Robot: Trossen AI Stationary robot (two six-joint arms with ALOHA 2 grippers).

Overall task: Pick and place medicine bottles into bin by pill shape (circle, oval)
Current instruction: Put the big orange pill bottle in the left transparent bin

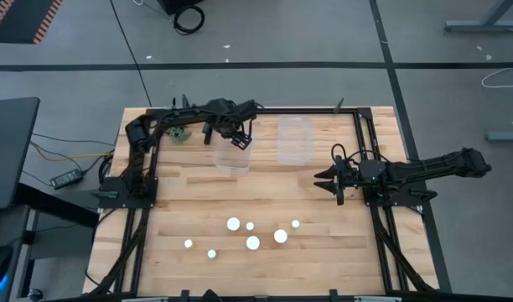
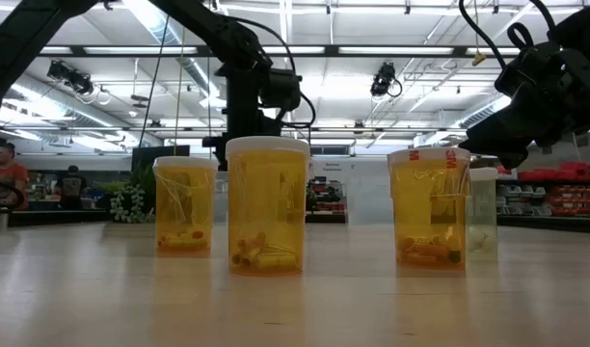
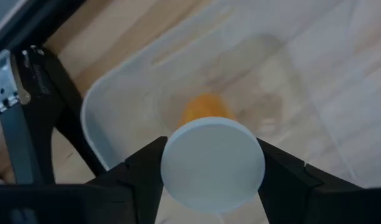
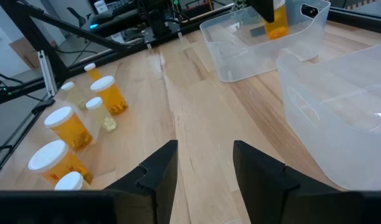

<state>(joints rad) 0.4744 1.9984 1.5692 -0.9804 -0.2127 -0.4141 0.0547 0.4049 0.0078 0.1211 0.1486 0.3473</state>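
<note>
My left gripper (image 1: pixel 240 139) is over the left clear bin (image 1: pixel 231 161), shut on an orange medicine bottle with a white cap (image 3: pixel 213 163). The bottle also shows in the right wrist view (image 4: pixel 276 20), above that bin. Several more white-capped bottles stand upright on their bases on the near part of the table (image 1: pixel 252 243), some orange (image 2: pixel 267 205), some small and pale (image 2: pixel 482 210). My right gripper (image 1: pixel 328 179) is open and empty (image 4: pixel 205 165) at the table's right, beside the right clear bin (image 1: pixel 294 138). My left gripper pinches the bottle between its two fingers at opposite sides of the white cap (image 3: pixel 173 171), at the bottle's top end. The fingers come from above, pointing down. The bottle hangs upright, its orange body (image 3: pixel 203 109) below the cap, lifted clear above the bin's floor.
A dark metal frame (image 1: pixel 361 143) borders the wooden table top. A small green plant (image 1: pixel 179 134) stands at the far left corner. Bare wood lies between the bins and the group of bottles. People show in the room beyond (image 2: pixel 6 173).
</note>
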